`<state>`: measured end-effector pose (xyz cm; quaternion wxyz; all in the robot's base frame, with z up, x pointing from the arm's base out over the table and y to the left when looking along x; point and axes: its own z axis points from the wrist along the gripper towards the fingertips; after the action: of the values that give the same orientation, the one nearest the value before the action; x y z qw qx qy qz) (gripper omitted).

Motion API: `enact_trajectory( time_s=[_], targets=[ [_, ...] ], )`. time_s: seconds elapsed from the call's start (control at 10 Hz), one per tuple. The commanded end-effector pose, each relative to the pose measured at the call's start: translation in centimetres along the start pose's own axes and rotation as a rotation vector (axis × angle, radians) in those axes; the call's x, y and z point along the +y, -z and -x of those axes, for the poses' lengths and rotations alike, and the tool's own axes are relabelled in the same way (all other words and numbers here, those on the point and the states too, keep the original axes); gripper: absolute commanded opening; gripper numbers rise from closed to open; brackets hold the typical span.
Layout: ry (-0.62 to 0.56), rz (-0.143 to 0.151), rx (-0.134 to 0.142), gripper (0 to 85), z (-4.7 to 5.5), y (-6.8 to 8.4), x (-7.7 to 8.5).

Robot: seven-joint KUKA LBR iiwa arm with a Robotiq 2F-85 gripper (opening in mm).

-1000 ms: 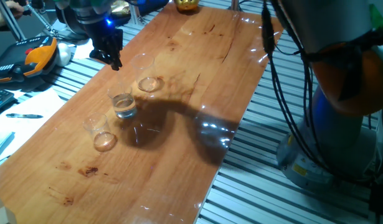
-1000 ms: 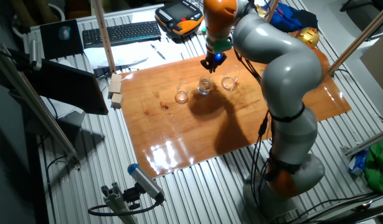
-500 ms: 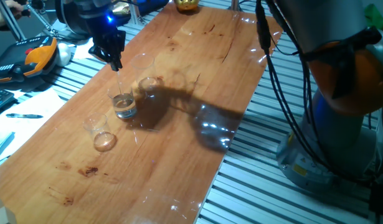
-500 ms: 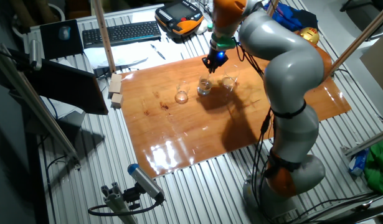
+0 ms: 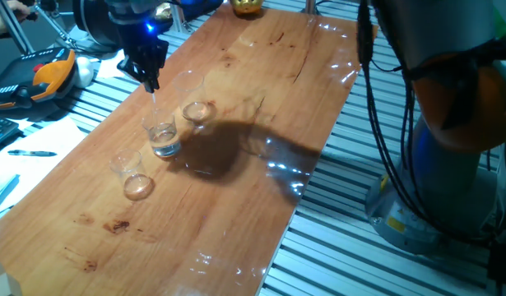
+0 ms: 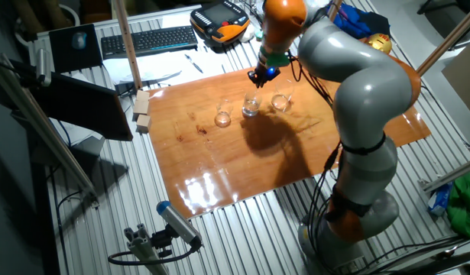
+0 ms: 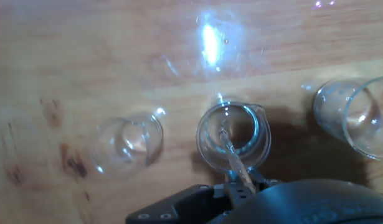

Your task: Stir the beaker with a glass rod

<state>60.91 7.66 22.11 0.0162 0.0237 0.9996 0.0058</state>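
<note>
The beaker [image 5: 163, 140] stands mid-table between two other clear beakers; it also shows in the other fixed view [image 6: 251, 106] and in the centre of the hand view [image 7: 233, 137]. My gripper [image 5: 151, 80] hangs just above and behind it, shut on the glass rod [image 7: 231, 152]. The rod runs from between the fingers down through the beaker's mouth, and its lower end lies inside the glass. In the fixed views the rod is only a faint line [image 5: 155, 103]. The gripper also shows in the other fixed view [image 6: 259, 76].
A taller, wider beaker [image 5: 195, 104] stands just behind the task beaker, at the right in the hand view [image 7: 353, 118]. A smaller beaker [image 5: 133, 174] stands in front, at the left in the hand view [image 7: 126, 144]. A keyboard [image 6: 147, 40] and tools lie beyond the wooden table's edge.
The gripper with the rod has turned slightly in place over the beaker. The arm's upper links have swung to the right, and their shadow on the table has moved with them.
</note>
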Motion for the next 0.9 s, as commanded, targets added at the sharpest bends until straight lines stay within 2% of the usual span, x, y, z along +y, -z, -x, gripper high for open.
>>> enact_trajectory(
  time_s=[0.0, 0.2, 0.3, 0.4, 0.5, 0.7, 0.8],
  targets=[
    [0.060, -0.048, 0.011, 0.0, -0.03, 0.07, 0.03],
    [0.119, -0.101, 0.075, 0.0, -0.21, 0.31, 0.07],
    [0.136, -0.110, 0.094, 0.0, -0.27, 0.31, 0.11],
    [0.128, -0.097, 0.112, 0.0, -0.33, 0.22, 0.17],
    [0.101, -0.064, 0.132, 0.0, -0.34, 0.04, 0.18],
    [0.083, -0.052, 0.185, 0.0, -0.31, -0.08, 0.20],
    [0.054, -0.033, 0.183, 0.0, -0.34, -0.14, 0.28]
  ],
)
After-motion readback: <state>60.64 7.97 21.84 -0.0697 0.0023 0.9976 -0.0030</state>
